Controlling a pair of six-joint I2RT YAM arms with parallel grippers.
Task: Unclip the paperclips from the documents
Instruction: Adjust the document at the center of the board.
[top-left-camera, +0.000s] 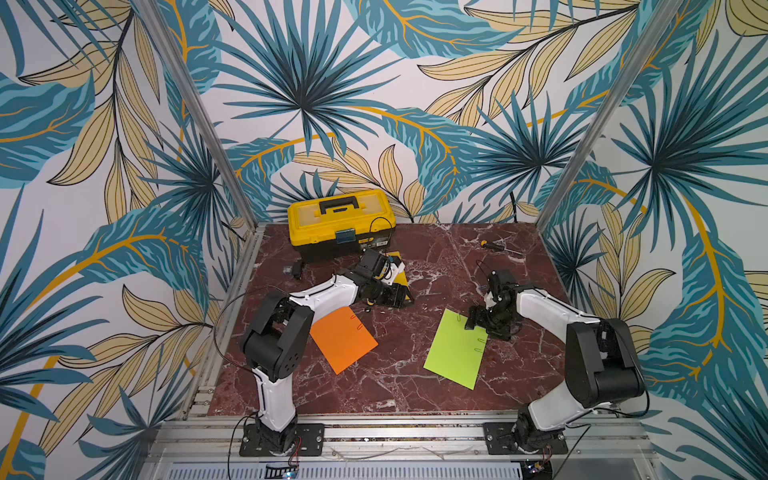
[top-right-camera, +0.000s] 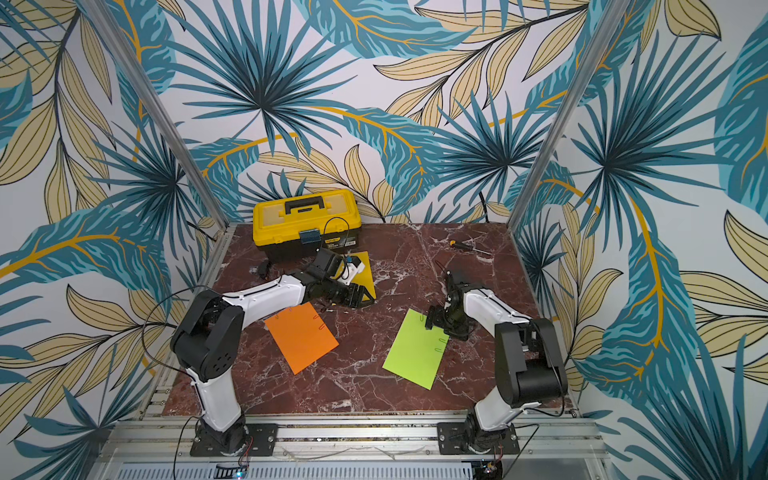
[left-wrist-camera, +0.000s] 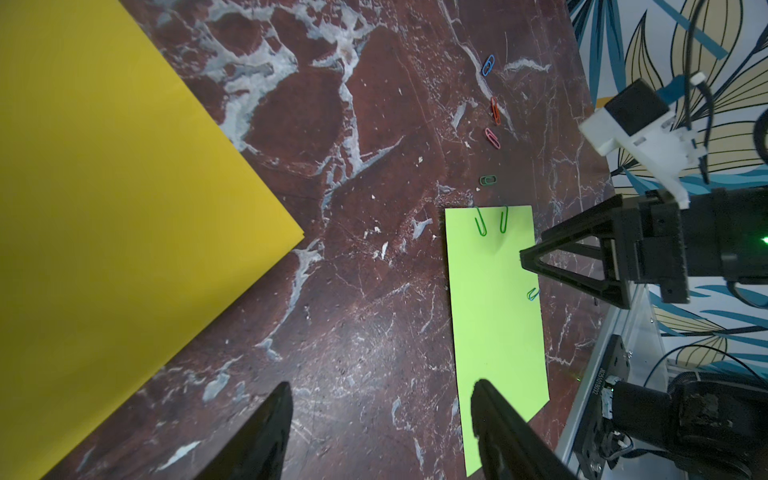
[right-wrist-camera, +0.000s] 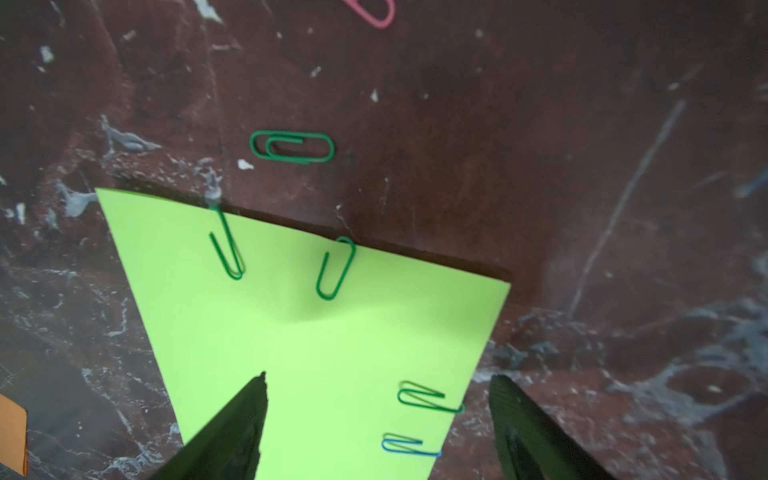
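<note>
Although both top views show the lime green sheet (top-left-camera: 455, 353) only as a flat patch near the right, with faint marks on its edges, the right wrist view makes those marks out. Two green paperclips (right-wrist-camera: 336, 270) sit on the far edge, and a green clip (right-wrist-camera: 428, 399) and a blue clip (right-wrist-camera: 409, 446) on the right edge.

The right claw (right-wrist-camera: 379, 380) hangs open over that far right corner, gripping nothing. One finger is over the sheet and the other over the marble table (right-wrist-camera: 582, 208) beyond the right edge, so the two right-edge clips lie between them. A loose green clip (right-wrist-camera: 293, 146) lies just beyond the far edge.

The left wrist view shows it as the near end of a row of loose clips (left-wrist-camera: 492, 138), with pink, red and blue ones farther off. The left claw (left-wrist-camera: 380, 390) is open and empty over bare marble, with the yellow sheet (left-wrist-camera: 104, 208) just beside it.

The orange sheet (top-left-camera: 343, 338), near the left, carries red clips (top-left-camera: 356, 323) on its far right edge, clear of both claws.
</note>
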